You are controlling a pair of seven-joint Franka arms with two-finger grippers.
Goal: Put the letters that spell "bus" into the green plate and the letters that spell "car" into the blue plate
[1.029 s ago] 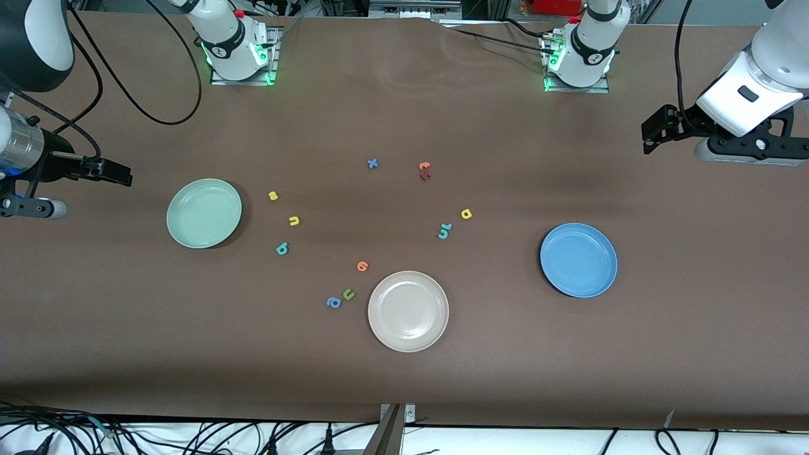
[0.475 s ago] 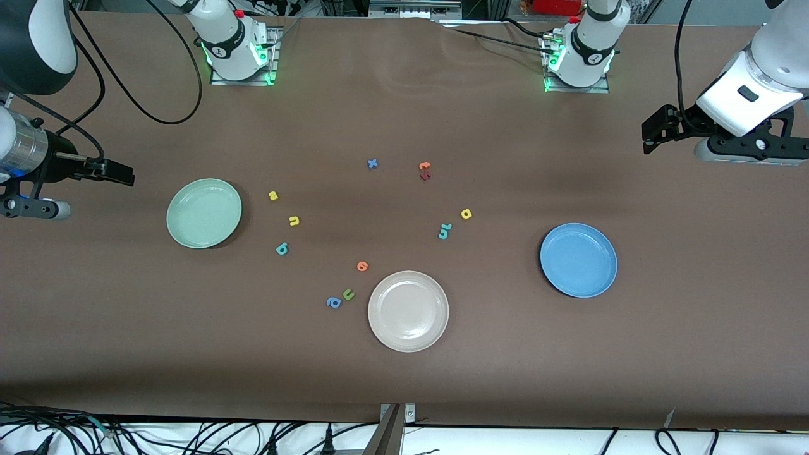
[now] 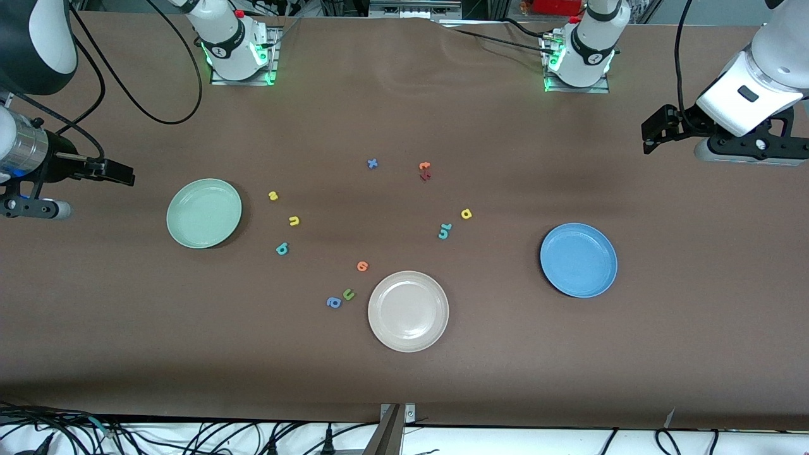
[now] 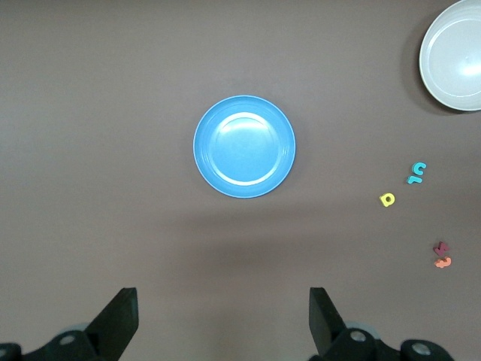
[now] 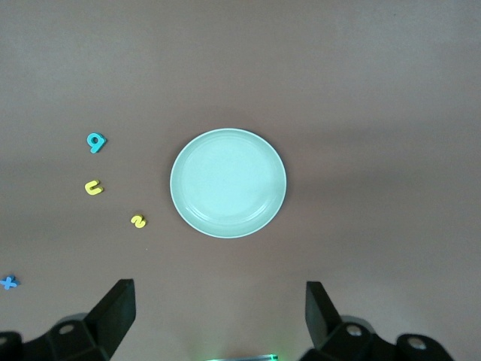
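The green plate [image 3: 204,213] [image 5: 228,183] lies toward the right arm's end, with the yellow "s" [image 3: 273,195], yellow "u" [image 3: 294,220] and teal "b" [image 3: 282,249] beside it. The blue plate [image 3: 578,260] [image 4: 244,147] lies toward the left arm's end. Between the plates sit the teal "c" and "r" [image 3: 445,231], touching, and the yellow "a" [image 3: 466,213]. My right gripper [image 3: 123,174] [image 5: 219,289] hangs open and holds nothing, high over the table beside the green plate. My left gripper [image 3: 648,136] [image 4: 223,297] hangs open the same way beside the blue plate.
A beige plate [image 3: 408,311] lies nearest the front camera, with an orange letter [image 3: 362,266], a green "u" [image 3: 348,294] and a blue "a" [image 3: 334,303] beside it. A blue "x" [image 3: 372,163] and orange and red letters [image 3: 425,170] lie nearer the bases.
The right gripper has crept a touch toward the green plate. Nothing else has moved.
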